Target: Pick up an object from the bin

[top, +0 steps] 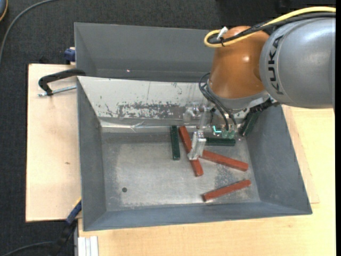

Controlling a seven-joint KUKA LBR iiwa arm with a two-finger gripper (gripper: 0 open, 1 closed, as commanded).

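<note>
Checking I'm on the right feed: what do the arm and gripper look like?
The arm is a rounded grey link with dark KUKA lettering. An orange-brown dome cover sits at the wrist, a yellow cable looping over it and black cables beneath. The gripper is silvery metal beside a small green circuit board.

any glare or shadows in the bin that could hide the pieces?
Camera view: bright speckled glare on the back wall of the bin, a duller sheen on its floor; the arm shades the right corner beside the gripper; the red sticks and dark green stick are evenly lit.
</note>
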